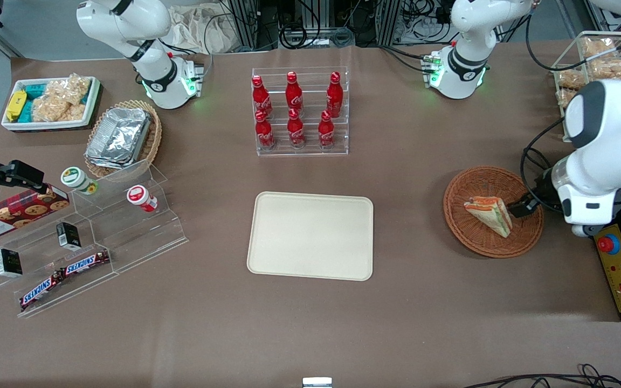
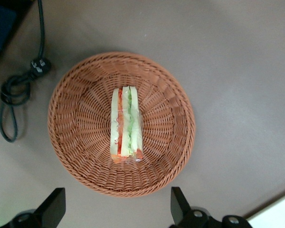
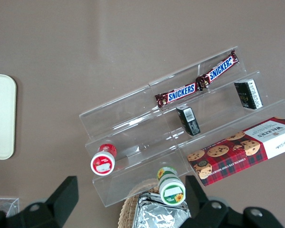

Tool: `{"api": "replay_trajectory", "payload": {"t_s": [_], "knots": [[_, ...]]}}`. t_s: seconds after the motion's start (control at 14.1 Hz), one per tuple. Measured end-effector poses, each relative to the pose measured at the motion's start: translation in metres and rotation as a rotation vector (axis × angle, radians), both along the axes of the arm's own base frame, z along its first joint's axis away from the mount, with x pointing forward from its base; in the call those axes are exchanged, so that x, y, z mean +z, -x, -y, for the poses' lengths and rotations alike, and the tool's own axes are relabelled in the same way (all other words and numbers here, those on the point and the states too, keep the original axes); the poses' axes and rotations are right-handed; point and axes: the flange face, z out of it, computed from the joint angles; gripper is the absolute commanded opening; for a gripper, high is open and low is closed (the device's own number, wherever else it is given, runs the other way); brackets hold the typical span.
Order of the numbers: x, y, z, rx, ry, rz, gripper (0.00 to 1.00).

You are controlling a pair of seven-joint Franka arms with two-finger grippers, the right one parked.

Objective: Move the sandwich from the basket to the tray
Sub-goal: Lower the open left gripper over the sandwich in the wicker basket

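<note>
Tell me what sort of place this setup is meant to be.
Probably a lab mock-up of a snack shop: Coca-Cola bottles on an acrylic rack, Snickers bars on a stepped display, a sandwich in a wicker basket beside a serving tray. The gripper hangs open above the basket.

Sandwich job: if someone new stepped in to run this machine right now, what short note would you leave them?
Gripper: open, holding nothing, hovering above the basket.
Sandwich: in the basket, standing on edge, not gripped.
Tray: at the table's middle, nothing on it, apart from the basket toward the parked arm's end.
Done: the arm is lined up over the sandwich.
Left: lower, close on the sandwich, lift it, carry it over and set it on the tray.
</note>
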Motion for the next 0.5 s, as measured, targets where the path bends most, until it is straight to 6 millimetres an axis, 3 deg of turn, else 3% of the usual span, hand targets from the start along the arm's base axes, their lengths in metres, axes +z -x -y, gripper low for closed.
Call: {"api": "replay_trajectory", "payload": {"t_s": [0.5], "knots": [[-0.082,0.028,0.005,0.075,0.024,0.108,0.99]]}}
